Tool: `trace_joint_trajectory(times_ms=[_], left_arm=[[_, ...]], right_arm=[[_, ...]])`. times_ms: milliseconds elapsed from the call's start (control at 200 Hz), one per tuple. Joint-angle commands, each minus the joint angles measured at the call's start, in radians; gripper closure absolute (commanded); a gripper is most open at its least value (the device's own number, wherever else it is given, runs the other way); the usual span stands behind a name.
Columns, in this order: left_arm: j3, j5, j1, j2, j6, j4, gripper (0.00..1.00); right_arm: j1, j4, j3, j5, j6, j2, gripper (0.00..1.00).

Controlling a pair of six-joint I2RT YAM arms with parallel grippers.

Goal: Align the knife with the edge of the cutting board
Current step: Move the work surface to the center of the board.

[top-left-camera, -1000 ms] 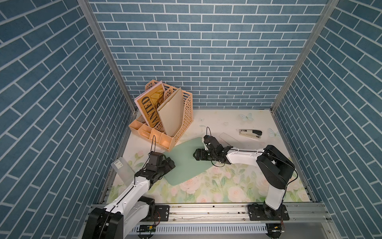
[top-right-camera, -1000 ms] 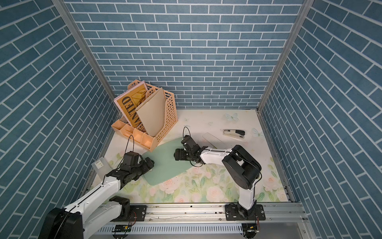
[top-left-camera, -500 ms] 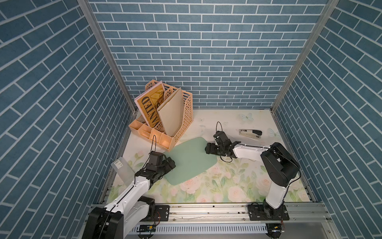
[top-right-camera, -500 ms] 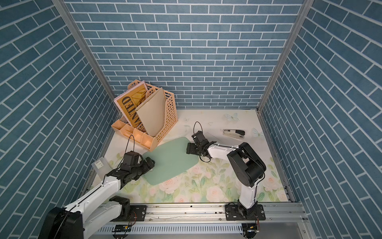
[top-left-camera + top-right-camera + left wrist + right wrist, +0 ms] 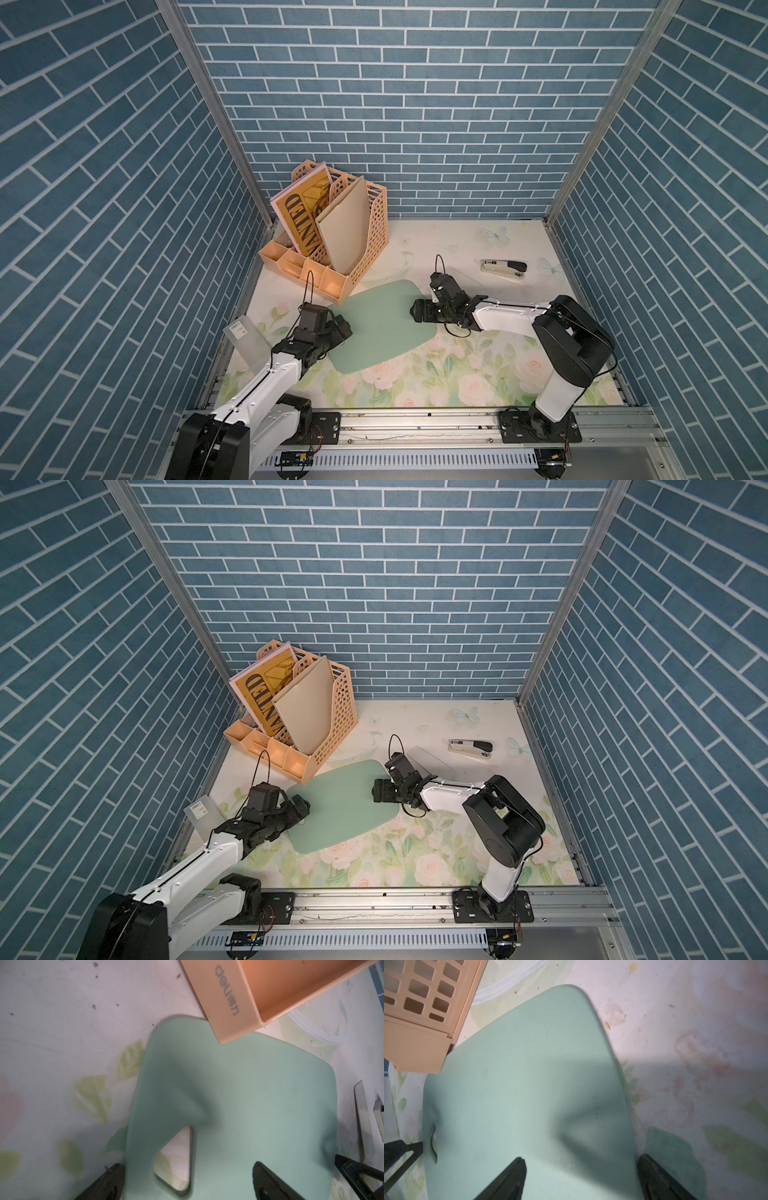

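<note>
The mint-green cutting board (image 5: 382,328) (image 5: 343,808) lies flat mid-table. My left gripper (image 5: 338,328) (image 5: 301,806) (image 5: 187,1180) is open at the short edge with the triangular hole (image 5: 176,1159), one finger over the board (image 5: 249,1095) and one beside it. At the opposite edge my right gripper (image 5: 417,311) (image 5: 377,791) (image 5: 583,1178) is open and empty, one finger above the board (image 5: 519,1084) and one past its edge. The knife (image 5: 463,277) (image 5: 428,758) lies flat behind the right wrist, apart from the board, its pale blade partly hidden by the arm.
A peach file organizer (image 5: 332,232) (image 5: 299,712) holding a book and a folder stands at the back left, its front corner (image 5: 239,1001) (image 5: 415,1022) at the board's edge. A black-and-silver stapler (image 5: 503,267) (image 5: 469,747) lies at the back right. A clear plastic piece (image 5: 245,340) leans by the left wall.
My right gripper drew back from over the board to its right edge, first toward the back, then slightly forward. The board shifted a little. The left gripper and the knife stayed put.
</note>
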Motion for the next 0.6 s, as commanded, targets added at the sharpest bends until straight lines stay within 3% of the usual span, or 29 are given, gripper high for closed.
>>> trace_joint_trajectory(times_ms=[0, 305, 595], left_arm=[[-0.043, 0.108, -0.014, 0.034, -0.008, -0.024, 0.01], [-0.037, 0.109, -0.088, 0.091, -0.022, 0.035, 0.01], [0.008, 0.096, -0.171, 0.159, -0.033, 0.079, 0.01]], right_arm=[[0.072, -0.001, -0.062, -0.187, 0.059, -0.028, 0.13], [0.081, -0.013, -0.226, -0.073, 0.071, -0.179, 0.12], [0.079, -0.010, -0.277, -0.025, 0.083, -0.220, 0.12]])
